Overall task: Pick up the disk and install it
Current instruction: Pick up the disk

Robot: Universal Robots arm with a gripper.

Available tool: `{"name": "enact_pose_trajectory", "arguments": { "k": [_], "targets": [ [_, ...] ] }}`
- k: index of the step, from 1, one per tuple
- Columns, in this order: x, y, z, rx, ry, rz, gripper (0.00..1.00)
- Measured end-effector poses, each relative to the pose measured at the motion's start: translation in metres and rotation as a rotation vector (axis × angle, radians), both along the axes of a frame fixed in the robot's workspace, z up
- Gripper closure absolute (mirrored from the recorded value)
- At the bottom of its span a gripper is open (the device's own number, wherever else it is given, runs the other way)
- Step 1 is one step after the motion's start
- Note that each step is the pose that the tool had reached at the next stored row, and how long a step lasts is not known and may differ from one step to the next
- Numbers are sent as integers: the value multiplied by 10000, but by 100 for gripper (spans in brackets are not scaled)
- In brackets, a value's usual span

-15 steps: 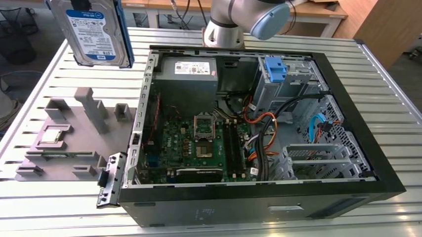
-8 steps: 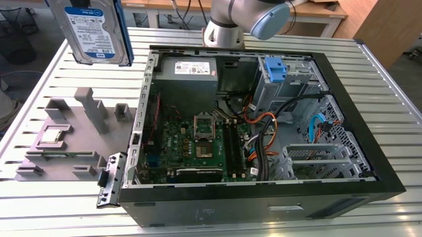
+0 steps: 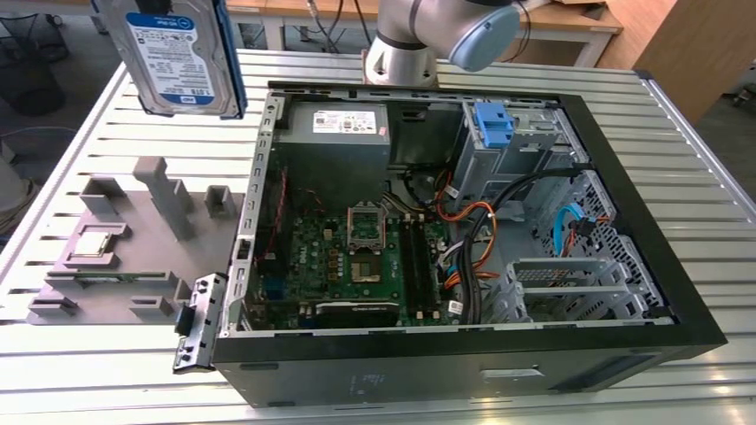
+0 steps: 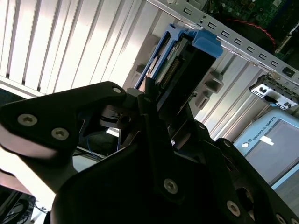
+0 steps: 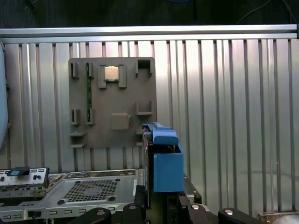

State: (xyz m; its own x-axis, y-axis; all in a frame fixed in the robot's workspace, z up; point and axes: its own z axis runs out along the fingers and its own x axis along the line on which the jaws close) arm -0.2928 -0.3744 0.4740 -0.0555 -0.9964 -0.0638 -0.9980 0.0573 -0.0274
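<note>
Disk [image 3: 183, 57] hangs above the table [image 3: 95, 381], clear of the case [image 3: 390, 381] rim. Second wrist view shows the gripper [image 4: 163, 100] clamped on it.

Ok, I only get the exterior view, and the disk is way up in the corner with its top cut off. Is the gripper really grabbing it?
Observer: Yes. In the second wrist view the gripper is shut on one end of the disk.
Operator: And what's its thin side like? I just see the label.
Observer: The first wrist view shows the disk edge-on, and the blue carrier covers that thin side.
</note>
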Motion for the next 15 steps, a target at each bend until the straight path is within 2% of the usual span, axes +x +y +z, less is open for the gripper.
{"name": "enact_pose_trajectory", "arguments": {
  "k": [15],
  "targets": [
    [375, -10, 0, 0, 3, 0, 65]
  ]
}}
